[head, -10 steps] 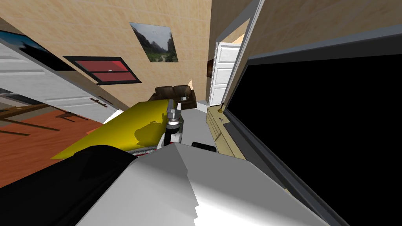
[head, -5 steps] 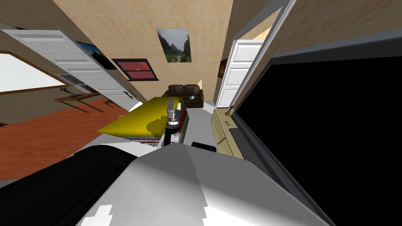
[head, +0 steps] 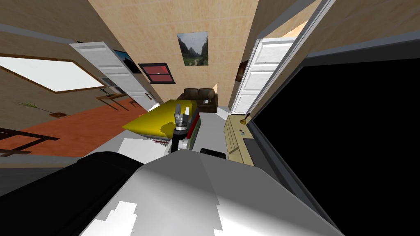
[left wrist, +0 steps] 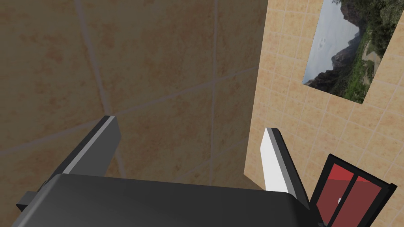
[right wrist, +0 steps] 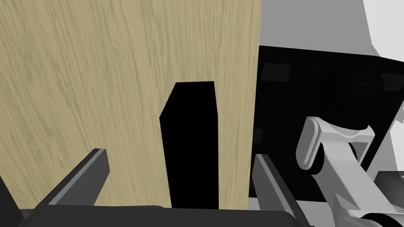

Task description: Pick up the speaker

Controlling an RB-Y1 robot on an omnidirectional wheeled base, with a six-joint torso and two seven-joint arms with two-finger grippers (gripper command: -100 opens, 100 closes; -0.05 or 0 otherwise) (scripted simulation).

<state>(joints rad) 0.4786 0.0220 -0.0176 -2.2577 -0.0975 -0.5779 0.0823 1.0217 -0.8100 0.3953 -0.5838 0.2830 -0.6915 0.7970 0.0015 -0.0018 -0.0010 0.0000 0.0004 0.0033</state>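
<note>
In the right wrist view a black, upright, box-shaped speaker [right wrist: 191, 146] stands on a light wood surface [right wrist: 98, 79]. My right gripper [right wrist: 179, 171] is open, and the speaker rises between its two fingers [right wrist: 88, 173] without touching either. The wood surface ends in a straight edge just beyond the other finger, with a black patch past it. My left gripper [head: 181, 110] is raised in front of my chest in the head view, and its fingers [left wrist: 272, 157] stand open with nothing between them.
A yellow bed [head: 160, 119] lies ahead on the left, with a brown sofa [head: 201, 98] behind it. A light wood cabinet [head: 234, 141] runs along the right under a large black panel in a grey frame [head: 352, 135]. A white door [head: 256, 78] stands open beyond.
The whole head view has swung, so my head or base has turned left. More of the left wall, a window and the red-brown floor now show. The left arm keeps its pose.
</note>
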